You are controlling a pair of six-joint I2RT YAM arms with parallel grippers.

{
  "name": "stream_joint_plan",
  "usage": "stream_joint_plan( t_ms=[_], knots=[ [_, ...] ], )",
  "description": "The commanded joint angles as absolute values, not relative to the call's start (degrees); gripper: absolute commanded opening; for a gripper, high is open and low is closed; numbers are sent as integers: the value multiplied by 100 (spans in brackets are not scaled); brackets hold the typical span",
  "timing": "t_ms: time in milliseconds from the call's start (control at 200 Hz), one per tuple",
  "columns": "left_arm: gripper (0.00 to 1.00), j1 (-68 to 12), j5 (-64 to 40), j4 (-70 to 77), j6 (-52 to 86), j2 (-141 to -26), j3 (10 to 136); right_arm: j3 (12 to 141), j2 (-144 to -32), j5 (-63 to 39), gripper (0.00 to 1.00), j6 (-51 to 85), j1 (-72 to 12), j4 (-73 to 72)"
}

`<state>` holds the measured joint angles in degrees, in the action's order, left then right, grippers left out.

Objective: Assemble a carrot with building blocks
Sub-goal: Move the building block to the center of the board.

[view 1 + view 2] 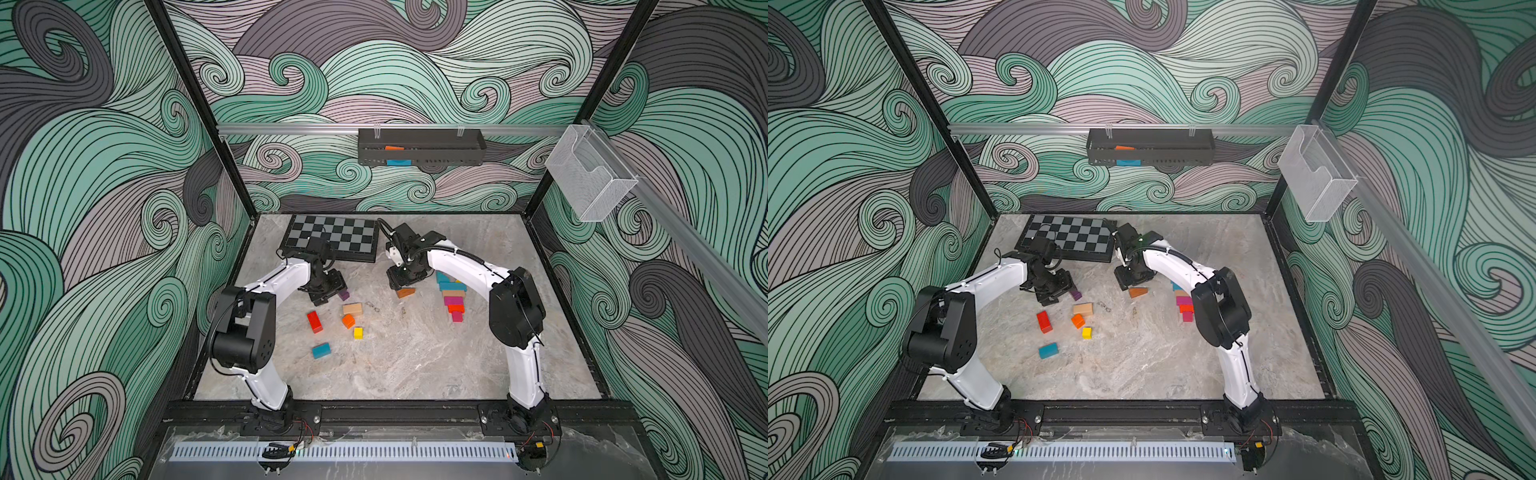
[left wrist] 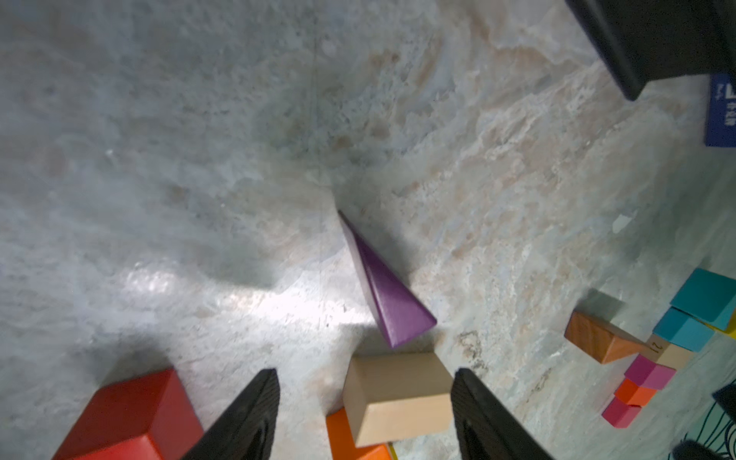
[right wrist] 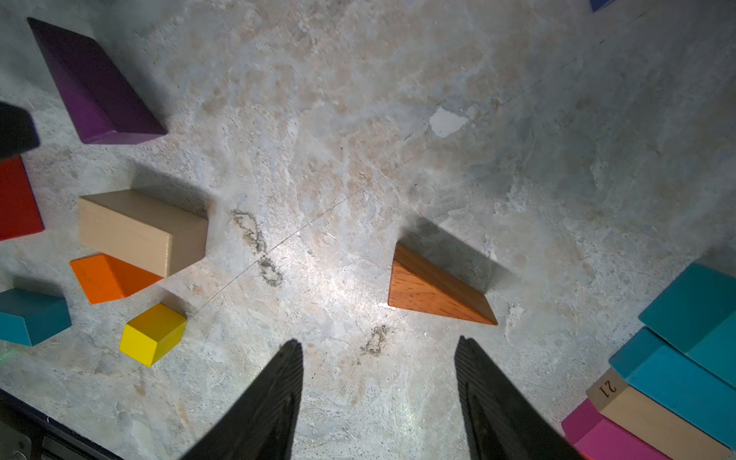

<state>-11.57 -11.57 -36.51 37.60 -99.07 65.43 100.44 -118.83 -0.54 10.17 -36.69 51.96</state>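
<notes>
Loose building blocks lie left of centre: red (image 1: 314, 322), beige (image 1: 352, 308), orange (image 1: 348, 321), yellow (image 1: 358, 333), teal (image 1: 321, 350) and a purple wedge (image 1: 343, 295). A brown wedge (image 1: 405, 292) lies alone mid-table. On the right, teal, beige, pink and red-orange blocks form a tapering row (image 1: 452, 300), partly under the right arm. My left gripper (image 2: 365, 372) hovers open next to the purple wedge (image 2: 392, 306), with the beige block (image 2: 398, 398) showing below its tips, not gripped. My right gripper (image 3: 378, 340) is open and empty just short of the brown wedge (image 3: 434, 290).
A black-and-grey chessboard (image 1: 332, 237) lies at the back left of the table. A black tray (image 1: 419, 146) on the back rail holds an orange and a blue piece. A white mesh basket hangs on the right rail. A small blue-purple box (image 2: 721, 111) sits beyond the wedges.
</notes>
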Motion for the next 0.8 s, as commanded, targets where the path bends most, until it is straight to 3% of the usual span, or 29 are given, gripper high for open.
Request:
stream_joint_plan(
  t_ms=[0,145,405,520,791],
  knots=[
    [70,-1134,-1003,-3442,3753,-10088,6811,9955,-11759,-77,63,940,-3683,5248],
    [51,-1142,-989,-3550,3642,-10478,7056,9932,-11751,-63,63,932,-3691,5247],
    [38,-1229,-945,-3507,3517,-10759,7106,9857,-11742,-76,63,922,-3683,5238],
    [27,-1271,-923,-3520,3450,-10797,7113,9835,-11742,-126,63,970,-3691,5216],
    [26,-1358,-920,-3485,3322,-10750,7163,9927,-11702,-73,73,1475,-3696,5264]
  ],
)
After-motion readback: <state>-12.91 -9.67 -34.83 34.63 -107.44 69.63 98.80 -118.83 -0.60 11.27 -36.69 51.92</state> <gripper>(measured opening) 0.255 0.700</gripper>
